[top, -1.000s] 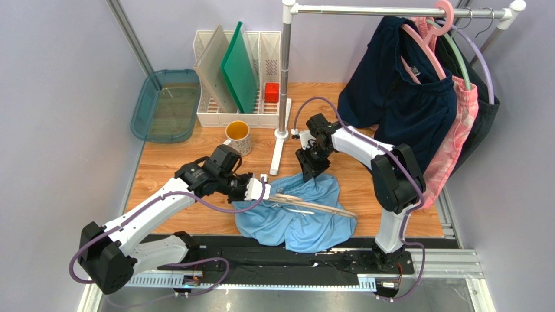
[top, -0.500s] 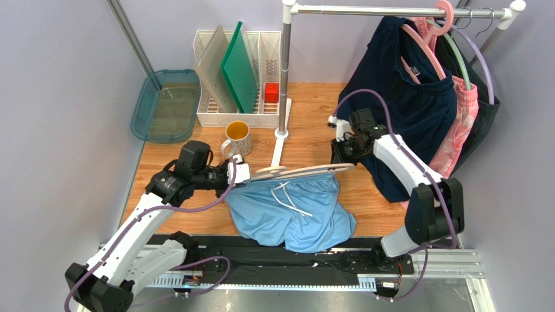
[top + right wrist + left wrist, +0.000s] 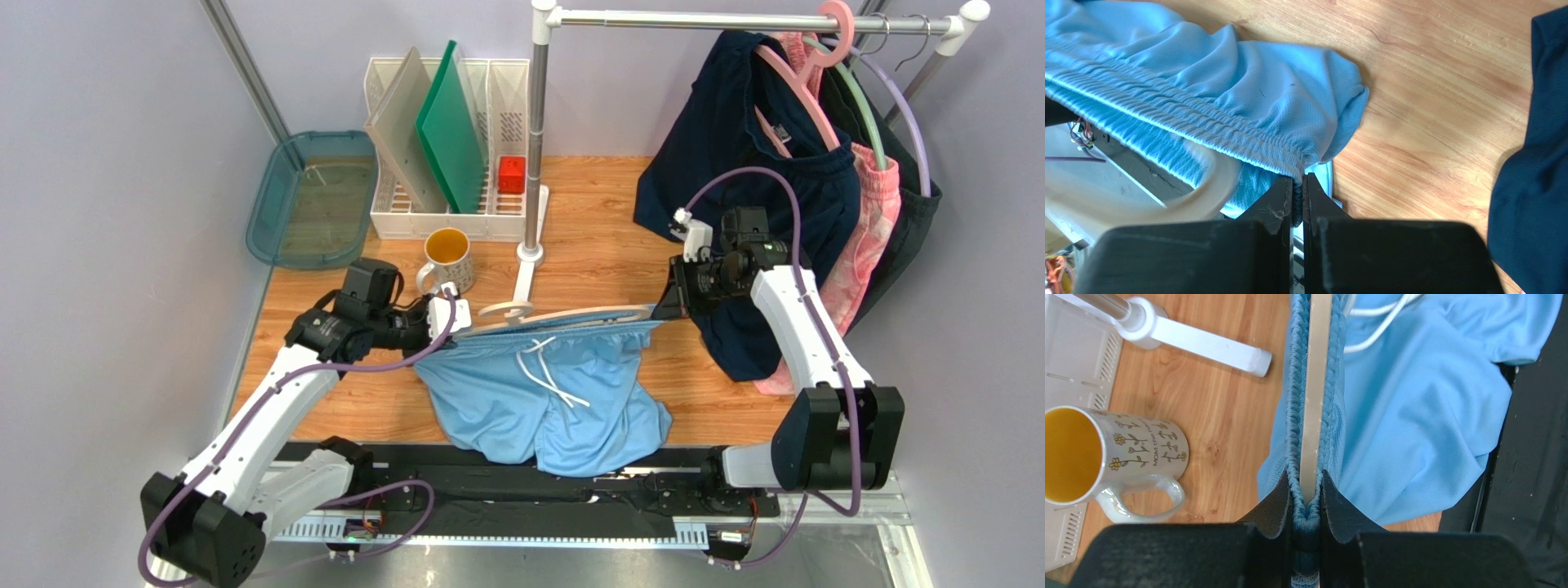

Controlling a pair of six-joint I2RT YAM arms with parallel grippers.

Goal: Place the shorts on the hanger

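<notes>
The left gripper (image 3: 1307, 491) pinches one waistband end of the shorts (image 3: 540, 404) together with the hanger (image 3: 1314, 386); the right gripper (image 3: 1298, 185) pinches the other end, so the shorts stretch between them over the table (image 3: 601, 233). Behind, the white rack (image 3: 395, 227) holds a green board (image 3: 451, 123) and a red block (image 3: 512, 174).
</notes>
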